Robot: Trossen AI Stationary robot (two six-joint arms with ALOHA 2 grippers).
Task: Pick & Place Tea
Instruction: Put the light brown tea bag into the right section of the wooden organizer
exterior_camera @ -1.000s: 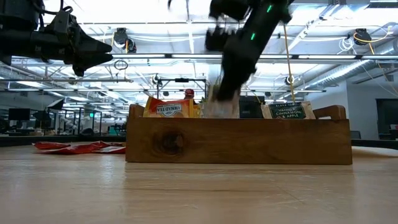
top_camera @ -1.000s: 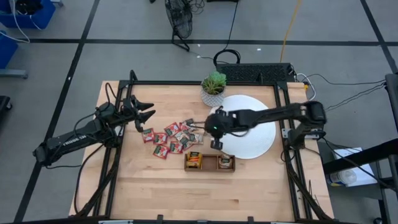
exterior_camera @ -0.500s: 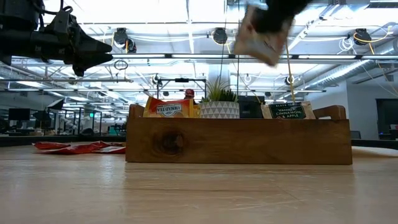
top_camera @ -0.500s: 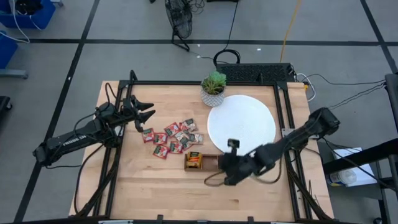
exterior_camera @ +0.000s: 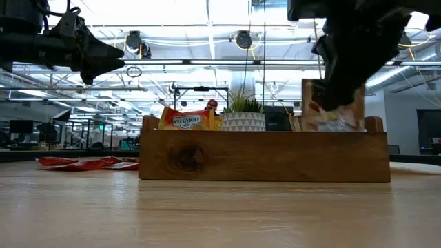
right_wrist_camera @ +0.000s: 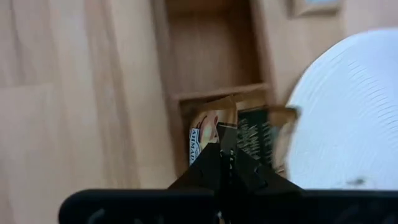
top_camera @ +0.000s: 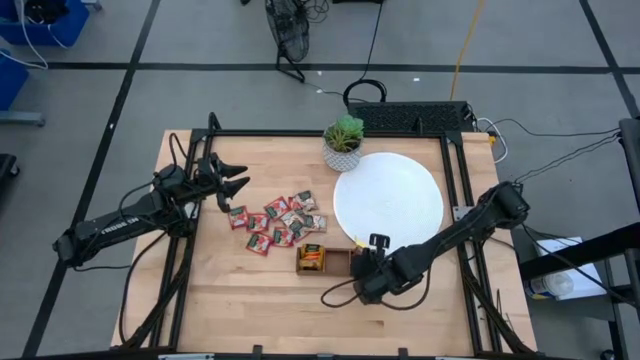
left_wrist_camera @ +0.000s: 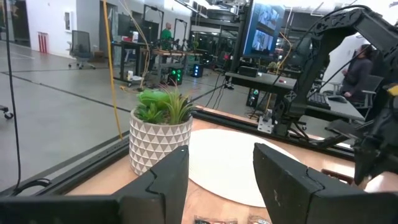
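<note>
Now the right gripper (top_camera: 366, 268) is hanging directly over the right-hand end compartment of the wooden tray (exterior_camera: 264, 156), fingers pressed together on a pale tea sachet (exterior_camera: 332, 105) dangling upright just above the slot. Meanwhile the left gripper (top_camera: 232, 180) is waiting half spread beside the loose sachets (top_camera: 278, 223) on the table, the nearer arm to that pile.

Red sachets (top_camera: 275, 225) are lying with a few pale, dark-printed ones on the light wood table (top_camera: 240, 290). The brown tray (top_camera: 335, 262) is showing an orange-yellow packet (top_camera: 312, 258) at one end. The disc (top_camera: 395, 200) is gleaming plain white. The green plant (top_camera: 345, 130) is sitting in a white, triangle-patterned pot (left_wrist_camera: 158, 140). Both arms are showing dark.
</note>
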